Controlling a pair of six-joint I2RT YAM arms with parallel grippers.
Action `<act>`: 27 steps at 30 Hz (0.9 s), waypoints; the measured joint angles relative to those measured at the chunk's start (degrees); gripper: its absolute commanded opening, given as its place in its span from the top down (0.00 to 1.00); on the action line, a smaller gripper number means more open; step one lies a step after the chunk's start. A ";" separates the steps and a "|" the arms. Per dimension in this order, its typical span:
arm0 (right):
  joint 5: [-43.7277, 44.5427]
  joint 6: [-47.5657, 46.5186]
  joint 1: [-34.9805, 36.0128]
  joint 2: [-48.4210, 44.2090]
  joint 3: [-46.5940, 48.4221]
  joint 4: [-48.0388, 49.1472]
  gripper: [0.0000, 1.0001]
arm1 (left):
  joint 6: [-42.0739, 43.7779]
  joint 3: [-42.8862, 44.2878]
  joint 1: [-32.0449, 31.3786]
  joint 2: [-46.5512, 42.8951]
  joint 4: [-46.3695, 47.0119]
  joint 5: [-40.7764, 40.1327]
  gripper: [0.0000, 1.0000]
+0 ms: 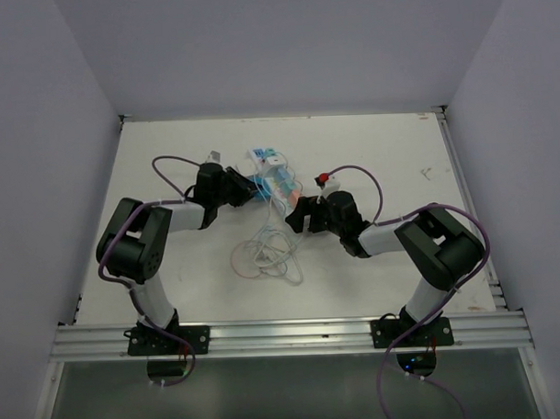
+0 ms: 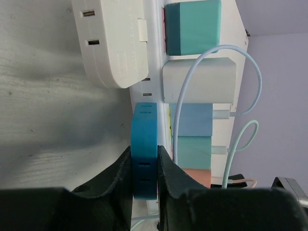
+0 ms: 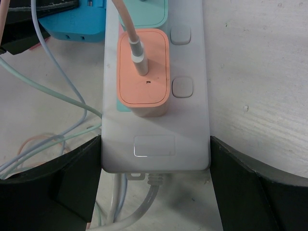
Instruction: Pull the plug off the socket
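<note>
White table (image 1: 172,268), grey walls (image 1: 38,135). Toward far middle lies socket (image 1: 277,177), pastel plugs (image 2: 195,120) in row on it. Clenched left gripper (image 2: 144,156) pinches blue plug (image 2: 144,125), just beside socket's edge. Clamping socket's near end by both sides: right gripper (image 3: 155,147), orange plug (image 3: 143,72) just ahead. Loose cables (image 1: 263,256) nearby.

In the middle of the table (image 1: 388,150) the socket (image 1: 275,179) lies with its long axis running away from the arm bases. A row of plug cubes (image 2: 202,82) is seated along its face, and a tangle of cables (image 1: 268,256) lies just in front of its near end. The right gripper (image 3: 155,144) straddles that near end, one finger against each long side (the nearest plug (image 3: 143,72) sits just behind, two buttons (image 3: 182,88) beside it). On the strip's left, the left gripper (image 2: 144,161) clamps a flat adapter (image 2: 144,130) just beside the edge, with a wider adapter (image 2: 110,43) farther along.
</note>
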 measured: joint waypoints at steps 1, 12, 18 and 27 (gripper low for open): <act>0.02 0.00 0.00 0.00 -0.02 -0.02 1.00 | -0.17 -0.33 0.00 -0.11 0.35 0.00 1.00; -0.26 0.52 0.11 -0.02 -0.04 -0.26 1.00 | -5.14 -6.43 0.22 -2.62 5.73 -0.68 1.00; 0.02 1.31 0.13 -0.13 -0.04 -0.55 1.00 | -6.40 -9.49 1.03 -5.62 6.32 -0.94 1.00; 5.79 2.97 -0.83 -0.57 -0.02 -1.36 1.00 | -5.51 -15.04 4.76 -12.55 5.38 1.77 1.00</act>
